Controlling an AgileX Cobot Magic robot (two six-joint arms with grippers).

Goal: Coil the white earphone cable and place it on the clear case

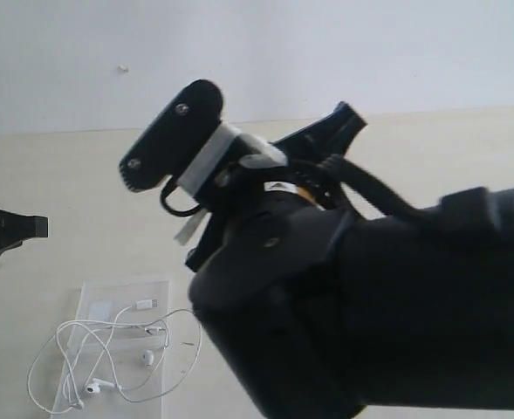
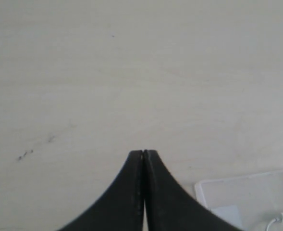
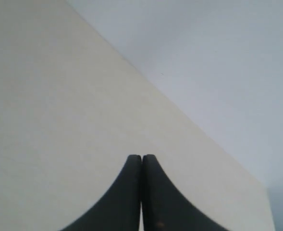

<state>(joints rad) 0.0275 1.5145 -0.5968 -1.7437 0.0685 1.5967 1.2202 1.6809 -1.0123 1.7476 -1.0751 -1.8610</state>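
The clear case (image 1: 126,292) lies flat on the tabletop (image 1: 448,157) at near left. It bears a small whitish label (image 1: 102,310), and any writing on it is too small to read. The white earphone cable (image 1: 108,345) rests in loose loops on the case, with some loops spilling over its left edge onto the tabletop. The black right arm (image 1: 344,305), close to the camera, blocks the scene's right half. The left fingers (image 2: 141,159) are together and empty, near the case. The right fingers (image 3: 139,161) are together and empty. The tabletop is pale, with a plain white wall (image 1: 326,52) beyond it.
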